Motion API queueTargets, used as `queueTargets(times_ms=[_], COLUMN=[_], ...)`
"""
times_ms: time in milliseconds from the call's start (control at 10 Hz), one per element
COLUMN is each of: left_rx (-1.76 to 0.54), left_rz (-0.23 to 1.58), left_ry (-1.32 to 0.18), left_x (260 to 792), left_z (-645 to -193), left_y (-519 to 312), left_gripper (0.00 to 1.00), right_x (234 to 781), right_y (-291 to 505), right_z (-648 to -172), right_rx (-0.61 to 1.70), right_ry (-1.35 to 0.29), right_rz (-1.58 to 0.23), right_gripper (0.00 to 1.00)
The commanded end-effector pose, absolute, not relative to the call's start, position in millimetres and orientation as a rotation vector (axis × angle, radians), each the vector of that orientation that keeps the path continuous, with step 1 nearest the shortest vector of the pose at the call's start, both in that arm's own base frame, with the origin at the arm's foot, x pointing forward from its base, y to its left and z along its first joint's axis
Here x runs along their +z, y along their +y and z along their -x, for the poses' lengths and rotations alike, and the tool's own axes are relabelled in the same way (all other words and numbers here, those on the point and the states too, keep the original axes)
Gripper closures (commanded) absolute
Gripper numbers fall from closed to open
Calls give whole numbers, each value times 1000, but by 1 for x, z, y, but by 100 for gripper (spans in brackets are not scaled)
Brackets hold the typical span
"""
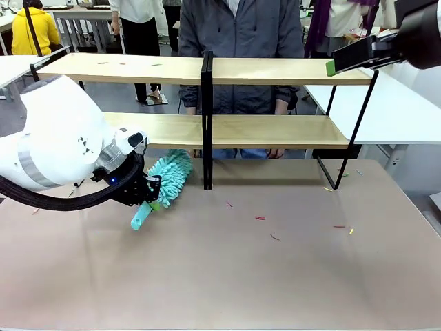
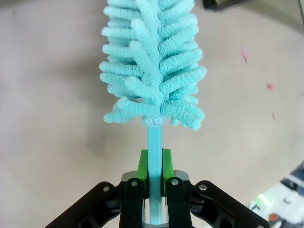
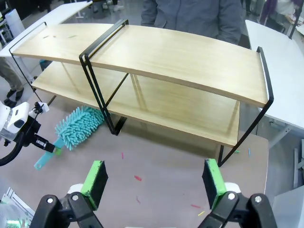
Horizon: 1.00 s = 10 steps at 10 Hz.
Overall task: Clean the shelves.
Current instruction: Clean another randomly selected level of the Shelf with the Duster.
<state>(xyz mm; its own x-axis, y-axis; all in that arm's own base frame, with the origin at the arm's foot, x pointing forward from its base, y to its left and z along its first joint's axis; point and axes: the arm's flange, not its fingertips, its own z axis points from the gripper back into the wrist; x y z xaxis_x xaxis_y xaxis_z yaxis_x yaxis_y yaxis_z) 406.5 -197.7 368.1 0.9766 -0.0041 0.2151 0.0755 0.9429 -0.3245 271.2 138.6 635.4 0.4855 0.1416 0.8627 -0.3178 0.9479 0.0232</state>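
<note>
Brown desk [image 1: 275, 289] strewn with scraps [image 1: 260, 218]: left jaws clamped the teal duster [image 1: 172, 176] by its handle, right jaws gaped empty; I judged its head might snag the black post [image 1: 206, 124] of the shelves [image 1: 275, 129].

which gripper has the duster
The left gripper: it is shut on the thin handle of the teal duster, low by the tabletop. The right gripper is open and holds nothing.

The teal duster [image 2: 152, 61] runs off the top edge; coloured scraps [image 1: 260, 218] right of centre are too small to identify.
</note>
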Motion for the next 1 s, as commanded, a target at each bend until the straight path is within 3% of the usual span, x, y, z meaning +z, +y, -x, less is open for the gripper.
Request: queueTargets(times_ms=[0, 900], left_rx=[101, 517], left_rz=[261, 107], left_ry=[-251, -170], left_x=[371, 377], left_z=[-407, -411], left_y=[-206, -181], left_gripper=[87, 87], right_x=[636, 636], right_y=[138, 138], right_z=[-271, -271], right_rx=[280, 280], right_ry=[-1029, -1029], right_rz=[-193, -193], right_gripper=[0, 0])
